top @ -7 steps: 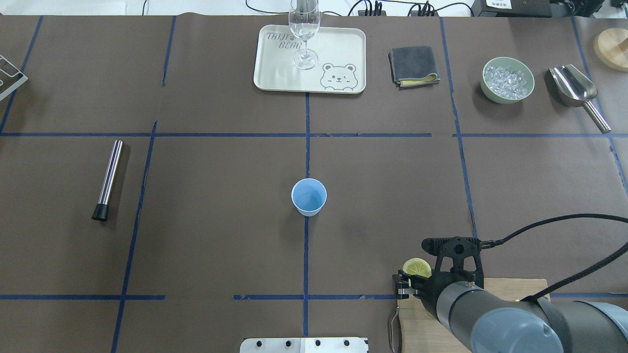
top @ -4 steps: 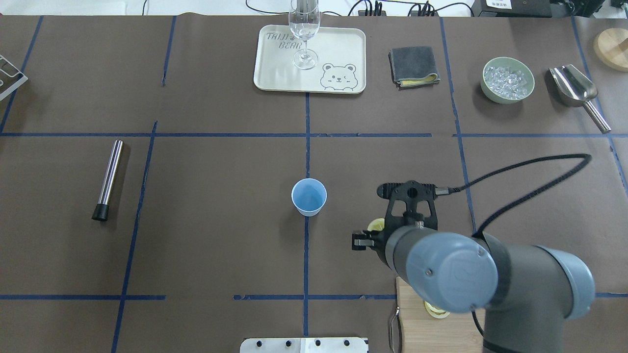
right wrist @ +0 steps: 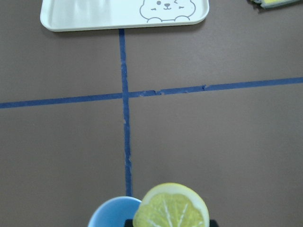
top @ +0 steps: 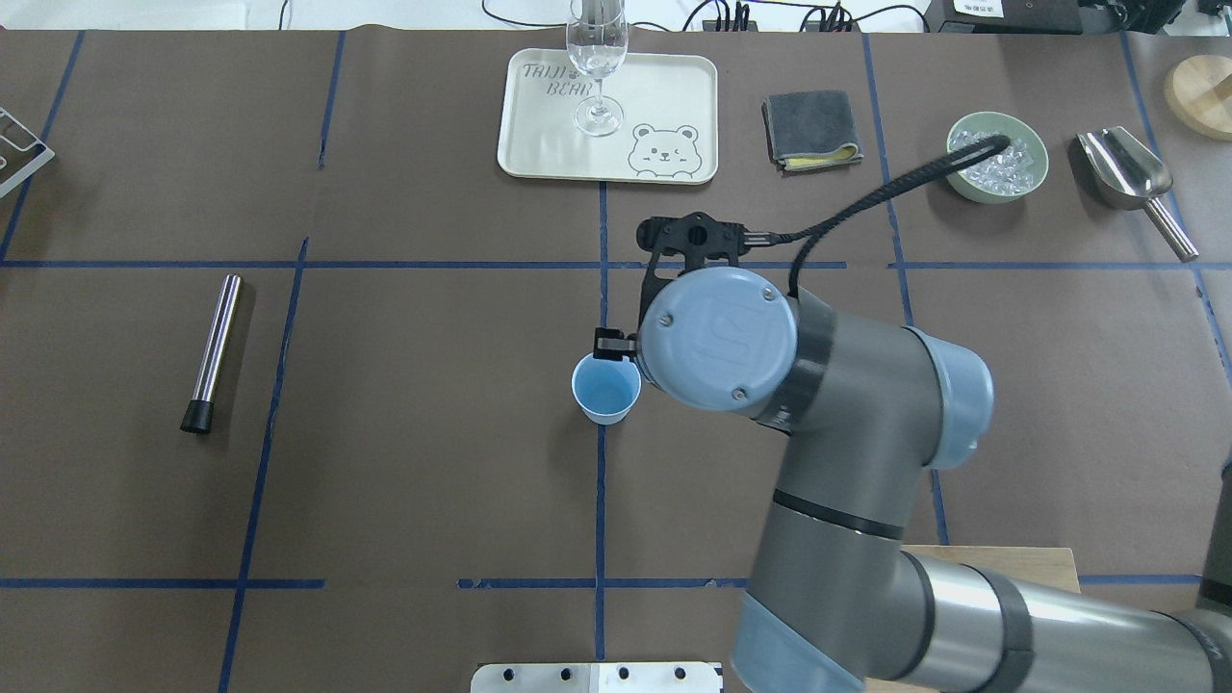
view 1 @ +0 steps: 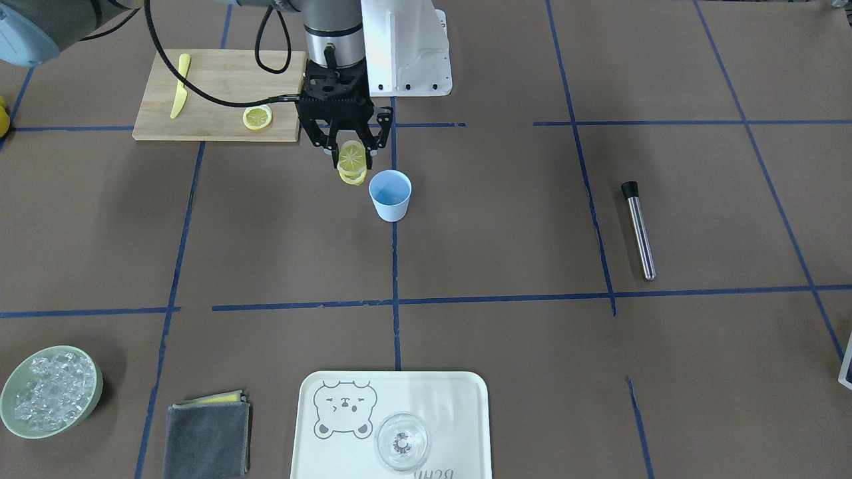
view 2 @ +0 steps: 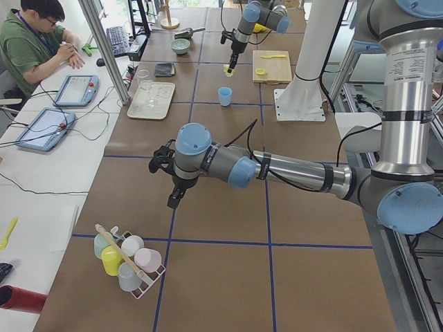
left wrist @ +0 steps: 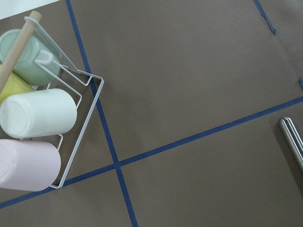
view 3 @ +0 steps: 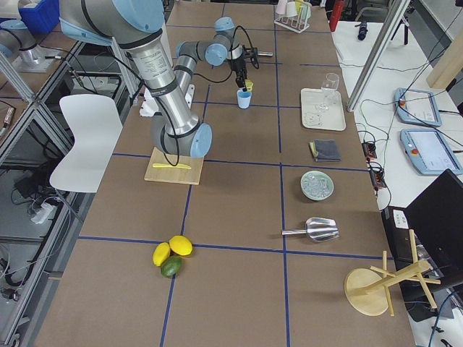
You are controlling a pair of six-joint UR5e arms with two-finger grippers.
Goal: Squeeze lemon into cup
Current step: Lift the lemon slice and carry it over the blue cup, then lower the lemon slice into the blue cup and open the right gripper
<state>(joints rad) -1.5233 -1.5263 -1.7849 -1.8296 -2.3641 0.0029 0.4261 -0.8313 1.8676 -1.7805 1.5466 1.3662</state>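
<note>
Right jaws grip one lemon (view 1: 351, 158) of two beside one cup (view 1: 391, 194); left jaws unclear.

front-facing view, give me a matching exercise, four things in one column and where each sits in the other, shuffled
Things:
1. lemon nearest the cup
2. cup
3. glass
4. plastic knife

Places:
A. lying on the wooden board
B. standing on the bear tray
C. held off the table in the right gripper
D. upright on the table, on a blue tape line

Pairs: 1-C, 2-D, 3-B, 4-A
</note>
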